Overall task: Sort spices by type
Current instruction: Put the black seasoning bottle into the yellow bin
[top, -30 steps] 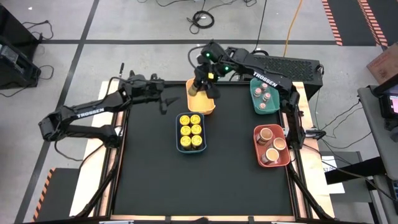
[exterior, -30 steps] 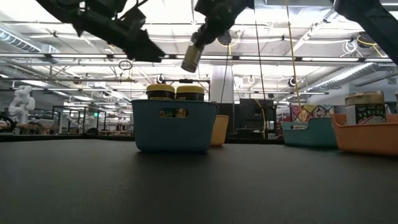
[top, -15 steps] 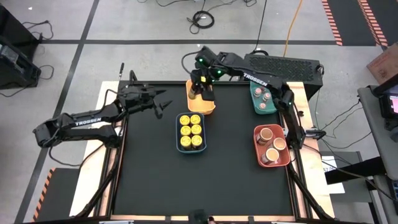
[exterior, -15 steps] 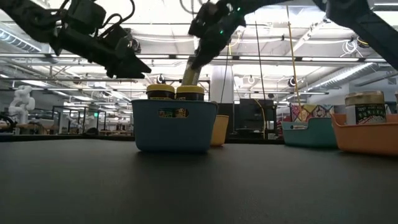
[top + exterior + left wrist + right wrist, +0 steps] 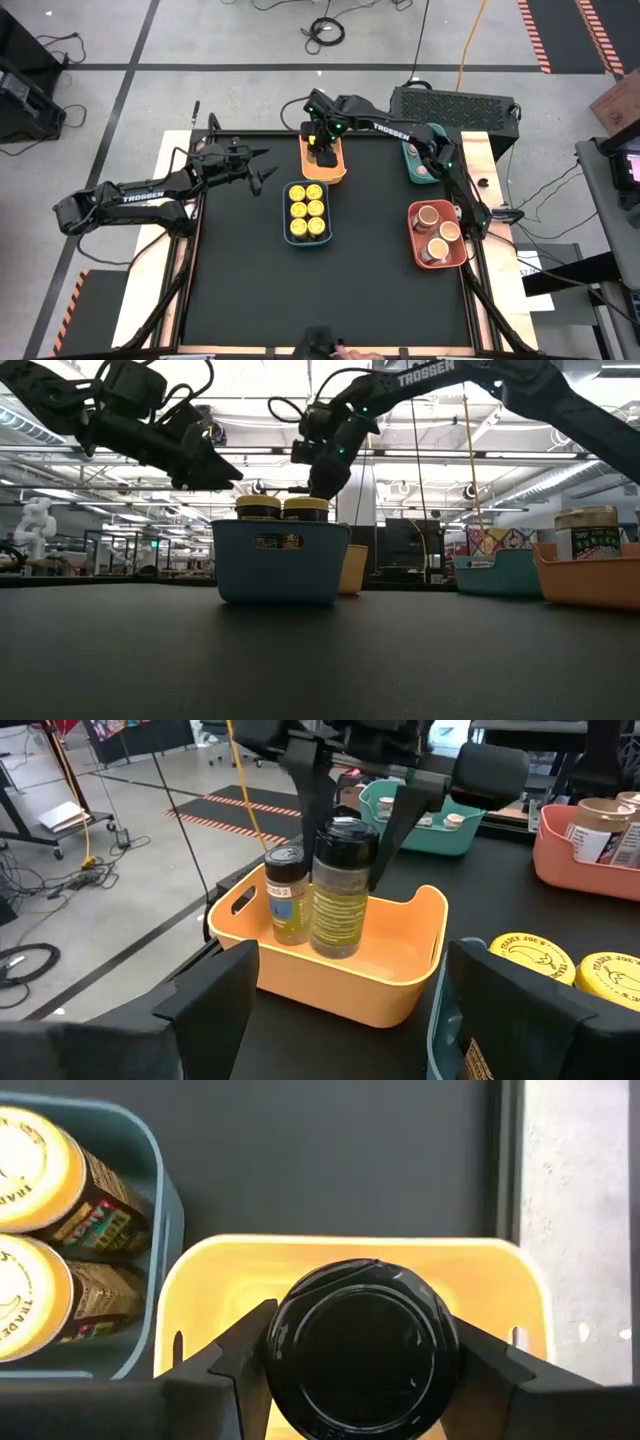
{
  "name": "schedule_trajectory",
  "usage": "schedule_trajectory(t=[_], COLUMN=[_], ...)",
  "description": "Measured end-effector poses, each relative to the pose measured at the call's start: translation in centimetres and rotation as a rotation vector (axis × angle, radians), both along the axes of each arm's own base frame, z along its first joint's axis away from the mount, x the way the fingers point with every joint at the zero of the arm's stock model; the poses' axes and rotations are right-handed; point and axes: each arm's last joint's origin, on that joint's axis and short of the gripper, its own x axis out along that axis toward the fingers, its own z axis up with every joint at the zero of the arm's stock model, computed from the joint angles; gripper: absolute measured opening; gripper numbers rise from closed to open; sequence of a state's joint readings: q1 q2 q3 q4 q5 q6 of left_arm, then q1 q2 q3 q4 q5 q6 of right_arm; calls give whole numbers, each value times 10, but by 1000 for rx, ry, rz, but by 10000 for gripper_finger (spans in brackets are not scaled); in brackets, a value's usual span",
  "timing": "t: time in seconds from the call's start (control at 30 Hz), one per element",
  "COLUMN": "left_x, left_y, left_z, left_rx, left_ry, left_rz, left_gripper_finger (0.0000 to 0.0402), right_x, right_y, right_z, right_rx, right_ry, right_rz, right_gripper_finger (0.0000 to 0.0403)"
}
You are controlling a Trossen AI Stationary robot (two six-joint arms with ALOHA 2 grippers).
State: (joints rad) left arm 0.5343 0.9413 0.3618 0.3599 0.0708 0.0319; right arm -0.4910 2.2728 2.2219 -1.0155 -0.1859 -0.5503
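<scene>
At the near side of the black worktop (image 5: pixel 250 280) nothing stands; toward the middle sits the blue tray (image 5: pixel 307 212) packed with six yellow-lidded jars (image 5: pixel 307 208); to the right the red tray (image 5: pixel 437 234) carries three peach-topped tubs (image 5: pixel 440 232); farther back, the green tray (image 5: pixel 414 160) holds small pinkish-lidded jars (image 5: pixel 452 819); at the far edge the yellow tray (image 5: pixel 340 970) holds a small dark-lidded jar (image 5: pixel 286 892) and beside it a larger dark-lidded jar (image 5: pixel 345 885); the right gripper (image 5: pixel 324 150) reaches down into that tray, its fingers (image 5: pixel 235 1360) clamped on the larger jar's sides; the left gripper (image 5: pixel 262 172) hovers just left of the trays, fingers apart, empty.
</scene>
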Motion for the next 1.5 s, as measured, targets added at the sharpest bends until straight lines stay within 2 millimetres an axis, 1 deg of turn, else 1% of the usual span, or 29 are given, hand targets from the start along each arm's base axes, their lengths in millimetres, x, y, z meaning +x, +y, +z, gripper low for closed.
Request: schedule_trajectory(t=[0.17,0.37,0.43,0.63,0.7,0.83,0.93,1.13,1.23,1.33,1.5], left_x=[0,0,0,1,1,1,1,1,1,1,1], left_y=[0,0,0,-2,-3,-3,-3,-3,-3,-2,-2], left_z=[0,-1,-1,-1,-1,-1,-1,-1,-1,-1,-1], left_rx=[-1,-4,-5,-5,-6,-6,-6,-7,-8,-8,-8], left_ry=[2,4,6,6,6,6,7,7,8,8,8], left_rz=[-1,-2,-4,-15,-17,-17,-17,-17,-17,-17,-17], left_gripper_finger=[325,325,325,325,325,325,325,325,325,325,325], right_x=[-4,-12,-13,-15,-15,-16,-16,-16,-16,-17,-18], right_y=[-7,-16,-18,-17,-17,-19,-18,-18,-18,-18,-18], right_z=[-9,-9,-13,-32,-35,-35,-35,-35,-35,-35,-31], right_rx=[28,63,72,84,65,52,61,63,62,60,56], right_ry=[49,61,70,111,131,131,140,141,140,141,134], right_rz=[-25,-97,-111,-121,-135,-156,-156,-151,-151,-149,-149], right_gripper_finger=[199,199,199,199,199,200,212,255,271,280,282])
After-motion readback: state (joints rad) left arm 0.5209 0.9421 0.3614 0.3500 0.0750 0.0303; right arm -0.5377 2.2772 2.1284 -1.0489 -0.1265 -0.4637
